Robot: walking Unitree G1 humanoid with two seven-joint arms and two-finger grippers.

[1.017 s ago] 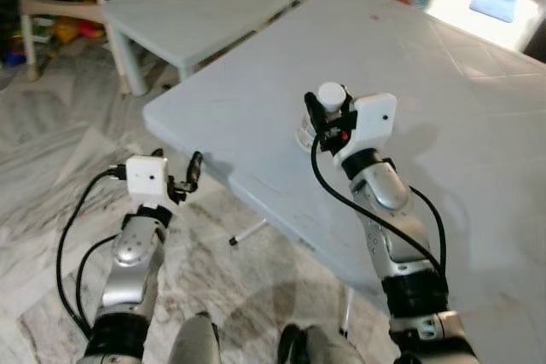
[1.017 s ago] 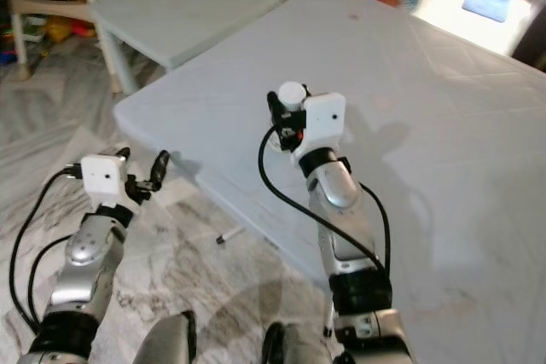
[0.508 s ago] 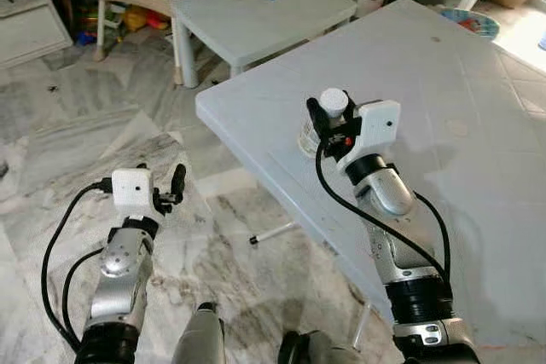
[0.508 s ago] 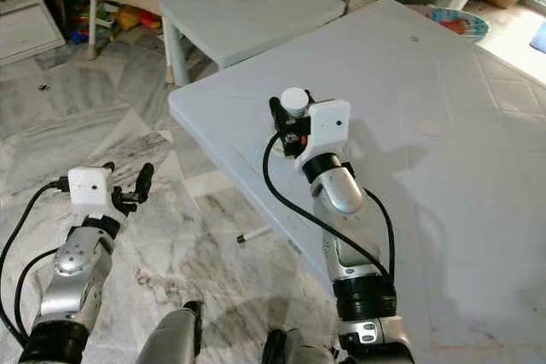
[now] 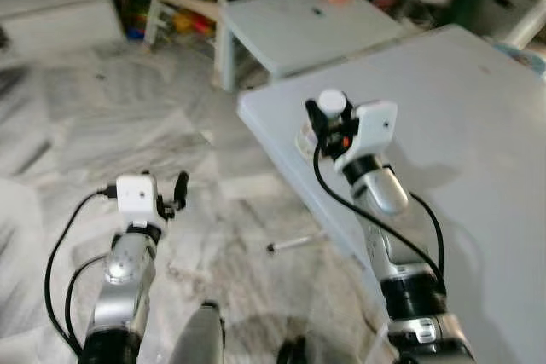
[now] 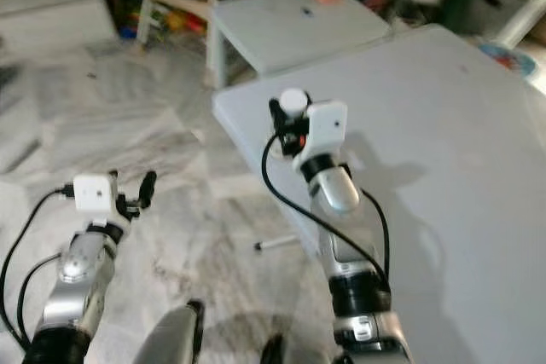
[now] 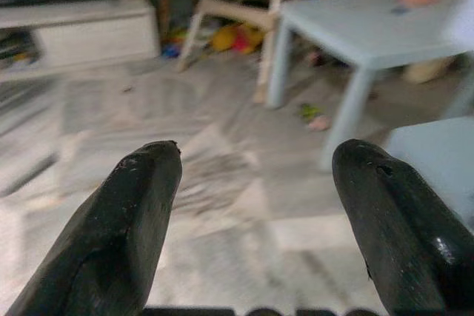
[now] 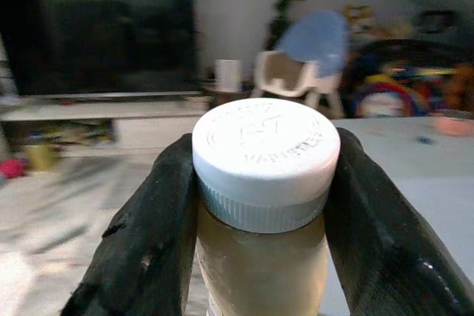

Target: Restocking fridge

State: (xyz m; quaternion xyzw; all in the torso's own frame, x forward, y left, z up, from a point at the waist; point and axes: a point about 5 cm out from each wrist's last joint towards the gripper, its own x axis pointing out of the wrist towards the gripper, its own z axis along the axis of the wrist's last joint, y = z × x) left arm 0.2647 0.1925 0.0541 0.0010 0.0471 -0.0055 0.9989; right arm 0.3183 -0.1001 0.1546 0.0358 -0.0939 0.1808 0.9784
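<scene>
The right gripper [image 8: 259,205] still pinches a jar [image 8: 261,257] just under its white lid [image 8: 265,155], holding it upright above the near corner of the grey table [image 5: 478,125]. The left gripper [image 7: 252,205] hangs spread over the marble floor [image 5: 128,125]. The camera has swung: the small table [image 5: 316,27] now sits at twelve o'clock, the table corner nearer centre.

home living room | television [image 8: 96,35] | high chair [image 8: 292,79] | toys [image 7: 222,37]
</scene>
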